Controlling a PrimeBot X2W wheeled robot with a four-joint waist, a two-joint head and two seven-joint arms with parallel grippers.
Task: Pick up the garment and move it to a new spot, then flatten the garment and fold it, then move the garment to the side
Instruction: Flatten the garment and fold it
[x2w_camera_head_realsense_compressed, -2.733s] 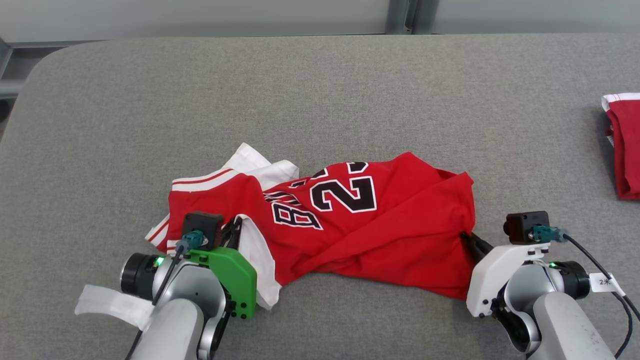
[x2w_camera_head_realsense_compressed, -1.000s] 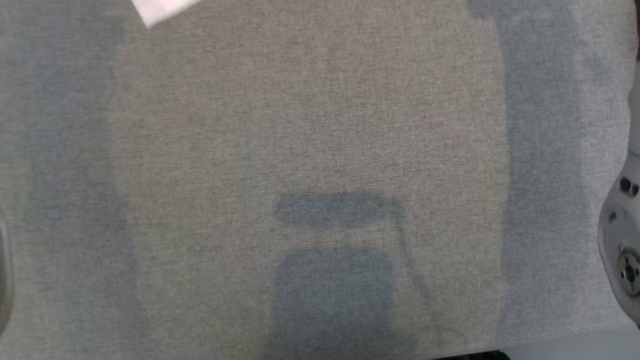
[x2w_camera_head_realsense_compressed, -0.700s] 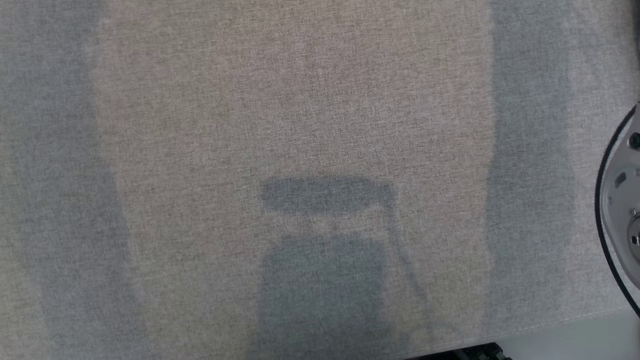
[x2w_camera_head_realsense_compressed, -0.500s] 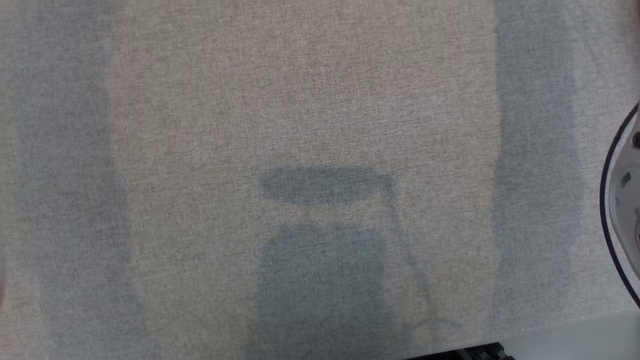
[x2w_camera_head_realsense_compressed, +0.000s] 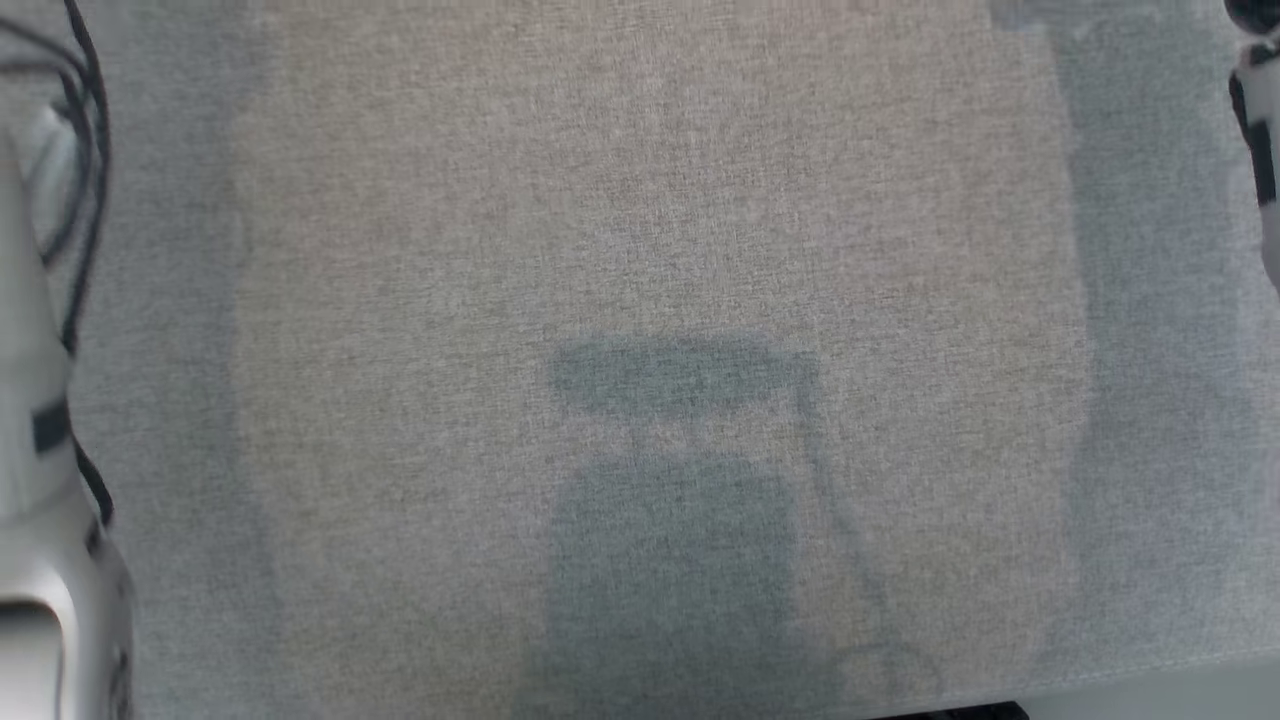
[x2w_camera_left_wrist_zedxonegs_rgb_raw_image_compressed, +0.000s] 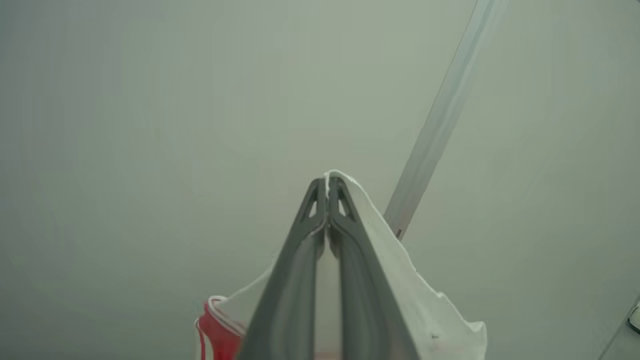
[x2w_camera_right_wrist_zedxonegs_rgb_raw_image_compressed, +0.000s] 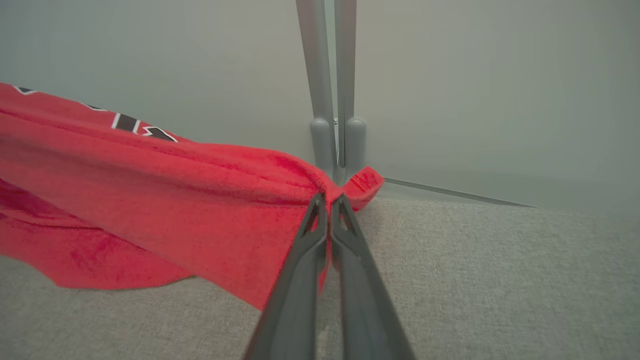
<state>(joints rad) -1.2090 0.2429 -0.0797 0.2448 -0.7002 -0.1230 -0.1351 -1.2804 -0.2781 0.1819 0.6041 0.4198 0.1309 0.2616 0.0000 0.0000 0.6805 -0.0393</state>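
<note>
The garment (x2w_camera_right_wrist_zedxonegs_rgb_raw_image_compressed: 190, 200) is a red jersey with black-and-white lettering and white parts. In the right wrist view it stretches from the left edge to the centre, one red corner pinched in the right gripper (x2w_camera_right_wrist_zedxonegs_rgb_raw_image_compressed: 329, 199). In the left wrist view its white cloth drapes at the lower centre, pinched in the left gripper (x2w_camera_left_wrist_zedxonegs_rgb_raw_image_compressed: 327, 181).
</note>
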